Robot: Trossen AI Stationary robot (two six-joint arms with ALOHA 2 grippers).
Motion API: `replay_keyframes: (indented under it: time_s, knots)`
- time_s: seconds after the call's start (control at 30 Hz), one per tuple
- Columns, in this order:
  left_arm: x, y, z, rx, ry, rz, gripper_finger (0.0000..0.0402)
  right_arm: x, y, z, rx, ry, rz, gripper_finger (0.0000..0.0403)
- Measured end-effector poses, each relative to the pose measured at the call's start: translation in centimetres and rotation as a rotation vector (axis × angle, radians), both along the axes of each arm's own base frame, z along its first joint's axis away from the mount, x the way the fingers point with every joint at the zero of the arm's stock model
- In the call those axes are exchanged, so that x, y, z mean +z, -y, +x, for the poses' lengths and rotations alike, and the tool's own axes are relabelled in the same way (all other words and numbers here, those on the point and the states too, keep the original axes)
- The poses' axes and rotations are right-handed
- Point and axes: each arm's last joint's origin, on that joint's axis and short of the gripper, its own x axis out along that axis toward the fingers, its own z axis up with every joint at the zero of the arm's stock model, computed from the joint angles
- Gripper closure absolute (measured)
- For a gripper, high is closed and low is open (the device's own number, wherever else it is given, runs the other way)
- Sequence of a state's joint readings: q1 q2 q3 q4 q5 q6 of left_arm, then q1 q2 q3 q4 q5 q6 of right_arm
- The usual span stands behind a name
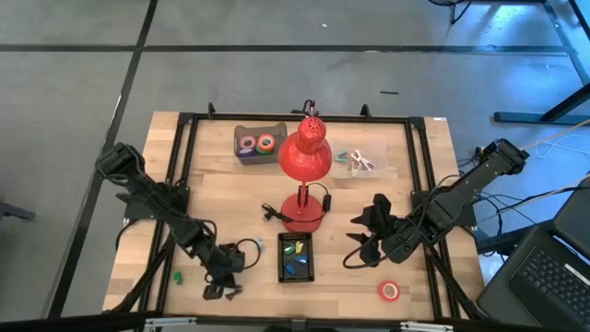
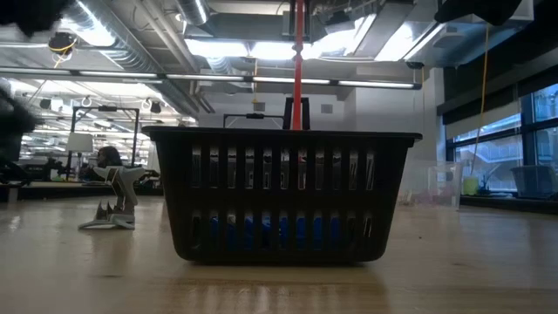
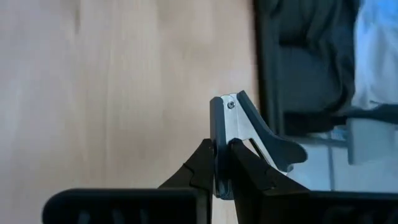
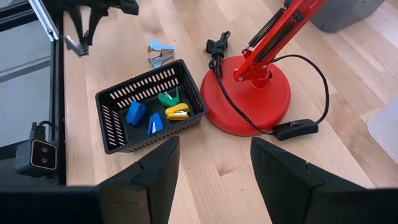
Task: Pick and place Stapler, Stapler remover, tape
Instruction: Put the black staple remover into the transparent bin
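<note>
Silver metal staple remover (image 3: 231, 134) is pinched edgewise by the left hand (image 3: 222, 171); thinly gripped, it could perhaps slip free.

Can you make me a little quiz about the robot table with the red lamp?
1. True or false: the left gripper is shut on a staple remover.
2. What colour is the basket? A red, B black, C white.
3. Fill in: the loose tape roll near the open right gripper is ___.
Key: 1 true; 2 B; 3 red.
</note>
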State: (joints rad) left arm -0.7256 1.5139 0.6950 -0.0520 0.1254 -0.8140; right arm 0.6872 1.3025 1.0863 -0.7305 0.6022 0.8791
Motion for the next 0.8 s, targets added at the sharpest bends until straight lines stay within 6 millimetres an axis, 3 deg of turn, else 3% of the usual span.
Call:
replay_keyframes:
  time_s: [0.13, 0.37, 0.47, 0.8]
  knots:
    - [1.9, 0.6, 1.5, -0.021, 0.253, 0.103, 0.0379, 0.0, 0.0, 0.0, 0.001, 0.007, 0.005, 0.0202]
    - [5.3, 0.7, 4.0, 0.007, 0.889, 0.366, 0.0379, -0.3, -1.2, 1.4, 0.102, 0.048, -0.022, 0.0202]
    - [6.3, -0.5, 5.3, -0.007, 1.027, 0.418, 0.0379, -0.5, -2.2, 2.4, 0.192, 0.08, -0.009, 0.0202]
    - [7.7, -7.1, 9.3, 0.001, 1.212, 0.476, 0.0379, -1.2, -4.1, 4.6, 0.335, 0.192, -0.067, 0.0202]
